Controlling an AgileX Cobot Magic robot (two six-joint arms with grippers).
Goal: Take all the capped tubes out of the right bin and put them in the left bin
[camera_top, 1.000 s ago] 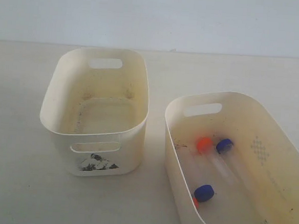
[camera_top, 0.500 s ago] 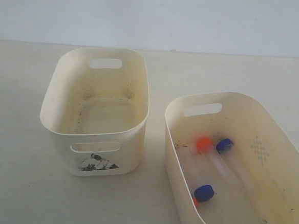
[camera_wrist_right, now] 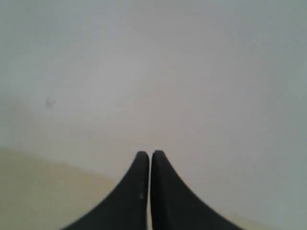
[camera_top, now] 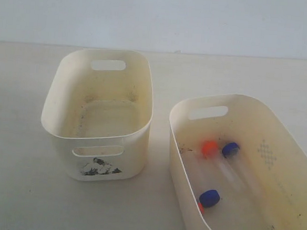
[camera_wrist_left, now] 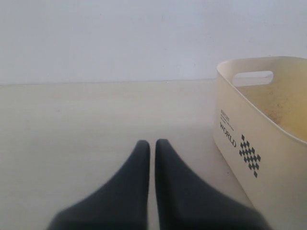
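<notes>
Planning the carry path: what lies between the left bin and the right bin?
Only bare tabletop lies between the left bin and the right bin; the exterior view shows this.

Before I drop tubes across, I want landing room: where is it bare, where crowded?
Bare: the floor of the left bin; the table before it and between the bins; the right bin under its dotted mark. Crowded: that bin's left side, where the capped tubes lie.

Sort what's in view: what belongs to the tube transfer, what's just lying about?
Job: four clear plastic tubes, orange-capped and blue-capped; cream plastic right bin holding them; cream plastic left bin with torn sticker.
Lying about: pale tabletop; white wall.
</notes>
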